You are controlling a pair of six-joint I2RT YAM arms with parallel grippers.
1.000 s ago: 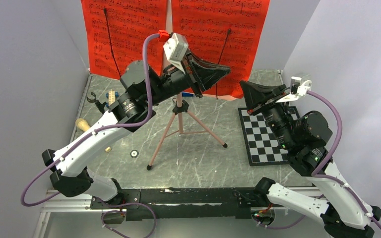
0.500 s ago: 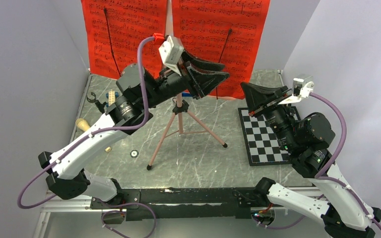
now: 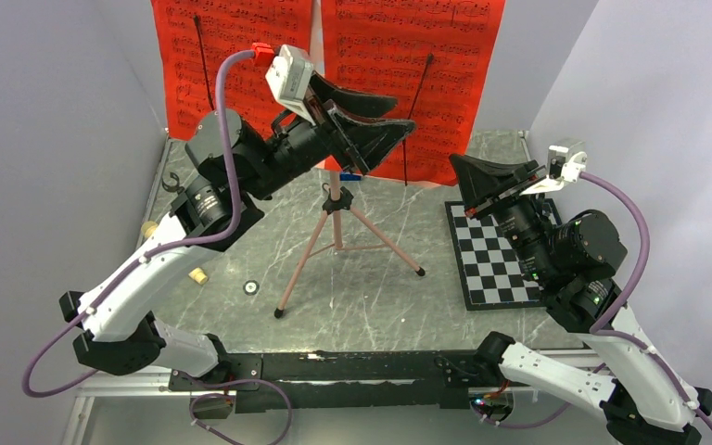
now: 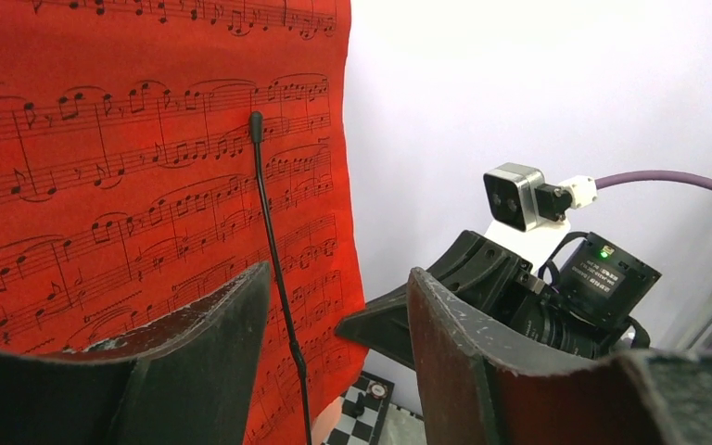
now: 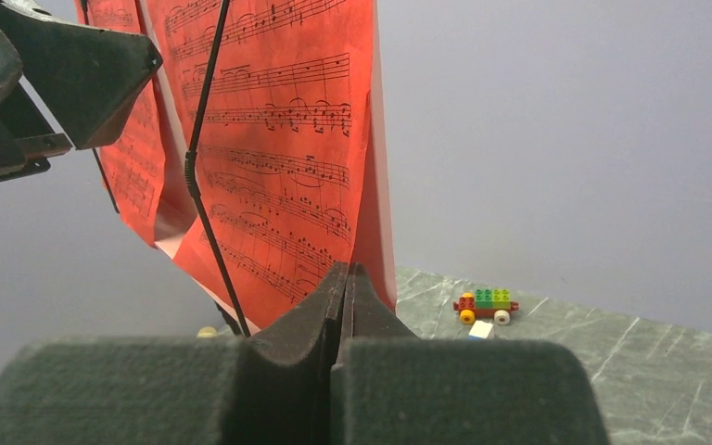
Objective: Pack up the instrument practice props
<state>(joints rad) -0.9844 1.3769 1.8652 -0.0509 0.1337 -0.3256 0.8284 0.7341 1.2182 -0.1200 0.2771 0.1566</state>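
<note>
Red sheet-music pages (image 3: 399,56): 12 o'clock, upright, top edges cut off.
Pink music stand (image 3: 336,227): centre, tripod visible, desk hidden behind the pages.
Left gripper (image 3: 403,112): raised before the pages, fingers spread, empty.
Right gripper (image 3: 454,159): 3 o'clock, over chessboard (image 3: 491,269), fingers pressed together, holding nothing.
Beige microphone (image 3: 149,226): 9 o'clock, mostly hidden by left arm.

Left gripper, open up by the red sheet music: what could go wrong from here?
1. Left gripper, open, may pinch the thin black retaining wire with the red sheet-music page and tear it.
2. Right gripper, shut, sits close: possible clash.
3. Tugging pages may tip the tripod music stand.
</note>
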